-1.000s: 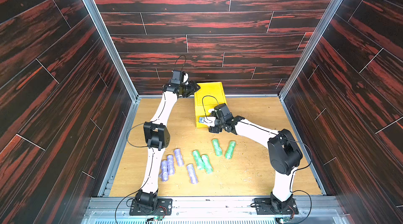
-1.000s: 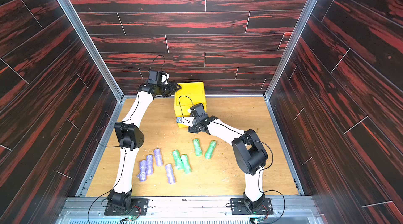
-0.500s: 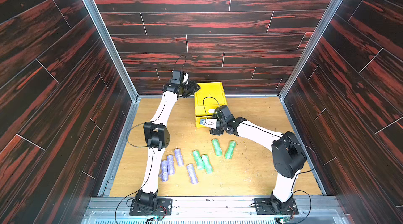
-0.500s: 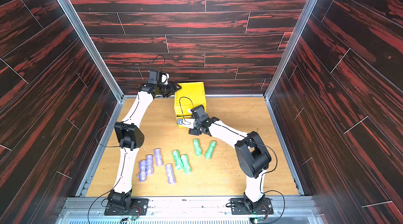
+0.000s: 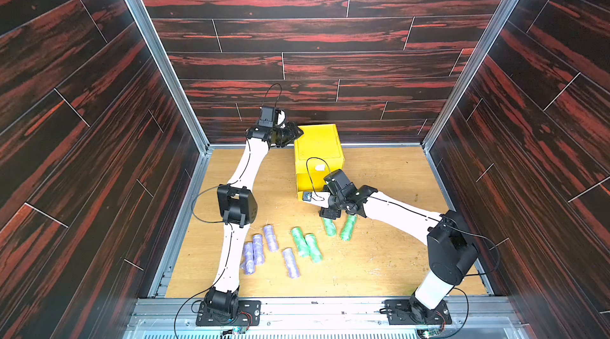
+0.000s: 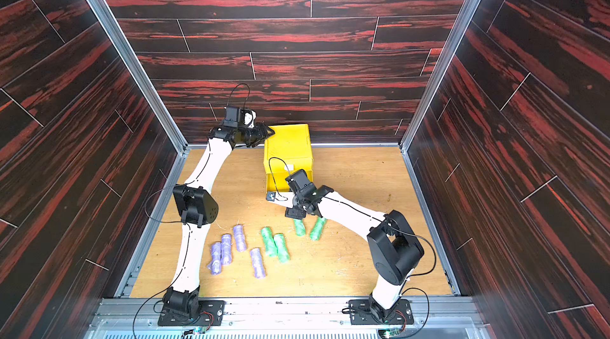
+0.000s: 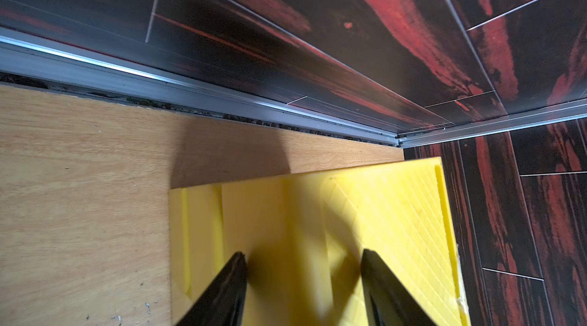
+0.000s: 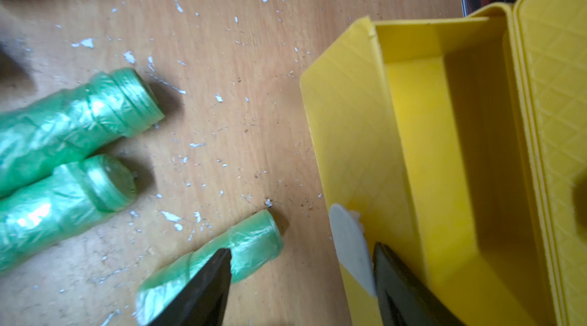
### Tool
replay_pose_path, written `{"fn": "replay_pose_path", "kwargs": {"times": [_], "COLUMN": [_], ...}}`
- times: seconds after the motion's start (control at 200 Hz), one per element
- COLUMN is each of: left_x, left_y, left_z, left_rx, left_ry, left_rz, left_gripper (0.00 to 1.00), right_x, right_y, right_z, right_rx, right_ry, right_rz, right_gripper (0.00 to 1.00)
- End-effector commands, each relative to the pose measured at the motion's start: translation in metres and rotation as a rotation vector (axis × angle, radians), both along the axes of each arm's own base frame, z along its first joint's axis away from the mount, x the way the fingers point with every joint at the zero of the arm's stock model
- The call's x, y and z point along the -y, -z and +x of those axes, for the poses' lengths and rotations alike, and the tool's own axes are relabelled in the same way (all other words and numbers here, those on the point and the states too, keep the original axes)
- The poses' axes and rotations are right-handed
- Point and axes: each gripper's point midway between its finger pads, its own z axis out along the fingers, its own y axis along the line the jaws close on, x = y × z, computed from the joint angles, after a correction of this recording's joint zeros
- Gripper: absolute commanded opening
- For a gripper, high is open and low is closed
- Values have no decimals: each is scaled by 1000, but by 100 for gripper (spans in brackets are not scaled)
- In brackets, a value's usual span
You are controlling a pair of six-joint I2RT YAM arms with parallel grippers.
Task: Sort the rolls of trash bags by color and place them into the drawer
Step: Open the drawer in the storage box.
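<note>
The yellow drawer cabinet [image 5: 318, 151] stands at the back wall [image 5: 313, 66], lowest drawer [image 8: 428, 149] pulled out; 4 green rolls [image 5: 298, 241] and 4 lilac rolls [image 5: 270, 238] lie before it; the right gripper [image 8: 301, 249], fingers spread, hangs between the nearest green roll [image 8: 254, 243] and the drawer front; the left gripper [image 7: 302, 253], fingers spread, sits at the cabinet's top.

White arm links [image 5: 245, 163], black joints [image 5: 236, 204], looping black cables [image 5: 193, 206], tapered black hands [image 7: 301, 261] [image 8: 301, 254].

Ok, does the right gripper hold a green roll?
No, the right gripper has its jaws apart over bare table; a green roll lies beside one.
</note>
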Motion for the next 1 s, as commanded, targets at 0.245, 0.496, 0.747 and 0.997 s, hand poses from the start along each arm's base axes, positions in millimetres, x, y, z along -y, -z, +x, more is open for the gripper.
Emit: {"fn": "replay_pose_path", "kwargs": {"times": [0.245,0.496,0.747,0.997], "left_x": [23,23,23,22], "left_y": [18,19,19,17], "left_z": [-24,-24,-24,-24], "left_rx": [-98,-101,-101,-97], "left_ry": [78,76,76,76], "left_rz": [-4,-2,0,-2], "left_gripper": [60,60,65,68], "right_x": [6,6,6,5], "right_y": [-1,-5,-15,-43], "right_z": [-35,-36,-35,-33], "right_rx": [-71,-59,-24,42], "right_ry": [-3,1,16,25], "right_rz": [-2,-1,5,83], "right_gripper": [74,74,76,78]}}
